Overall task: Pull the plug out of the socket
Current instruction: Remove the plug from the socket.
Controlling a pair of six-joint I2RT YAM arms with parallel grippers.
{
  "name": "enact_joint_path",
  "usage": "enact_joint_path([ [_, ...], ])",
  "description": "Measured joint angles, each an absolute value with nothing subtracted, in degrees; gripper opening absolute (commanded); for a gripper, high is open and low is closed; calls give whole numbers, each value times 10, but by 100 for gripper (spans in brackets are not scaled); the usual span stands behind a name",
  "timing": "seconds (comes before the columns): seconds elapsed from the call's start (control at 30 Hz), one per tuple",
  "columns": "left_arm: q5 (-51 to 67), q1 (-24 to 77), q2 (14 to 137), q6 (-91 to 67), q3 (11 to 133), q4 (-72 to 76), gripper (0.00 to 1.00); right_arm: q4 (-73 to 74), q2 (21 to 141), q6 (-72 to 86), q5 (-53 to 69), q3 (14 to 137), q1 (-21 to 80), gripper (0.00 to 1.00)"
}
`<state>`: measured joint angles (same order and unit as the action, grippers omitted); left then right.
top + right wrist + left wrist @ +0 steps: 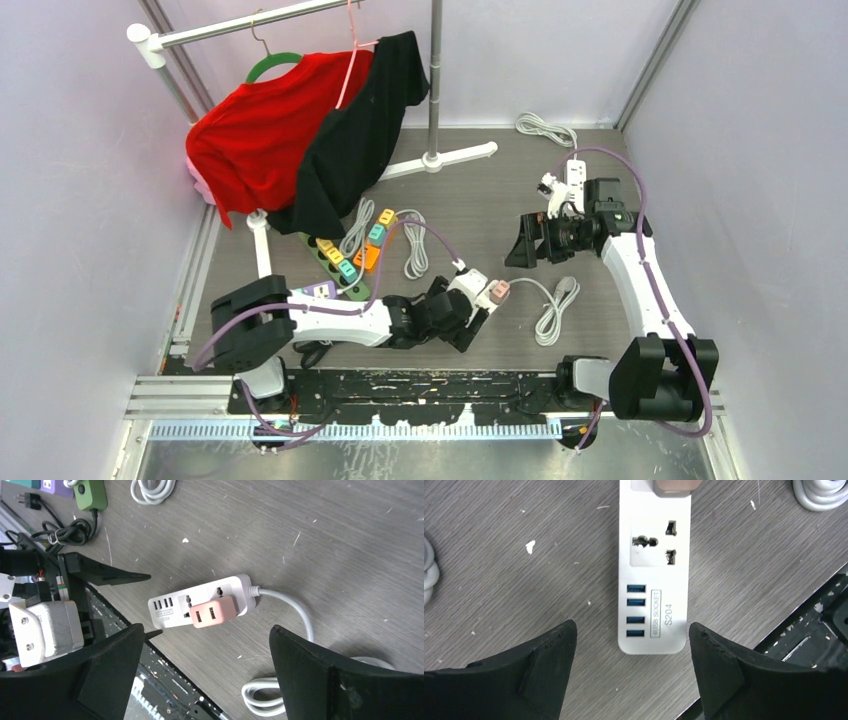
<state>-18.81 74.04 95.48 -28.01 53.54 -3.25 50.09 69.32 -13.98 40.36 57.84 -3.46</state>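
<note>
White socket strip reads "4USB SOCKET S204".

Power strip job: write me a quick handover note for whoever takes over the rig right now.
Left gripper: open, fingers either side of the USB end of the white power strip, no contact seen.
Right gripper: open, empty, clear of the strip.
Pink plug: seated in the strip's socket, beyond the USB end.
Done: nothing pulled yet.
Left to do: probably steady the strip with one gripper, grip the plug with the other, pull it out.
</note>
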Motion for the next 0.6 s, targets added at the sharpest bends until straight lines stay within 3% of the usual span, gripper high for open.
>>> enact_joint_path([
  [0.37,-190,744,1010,-280,545,32,74,503,703,-137,418,570,-30,100],
  [0.6,-201,751,1030,-281,545,44,67,493,699,-139,354,561,36,94],
])
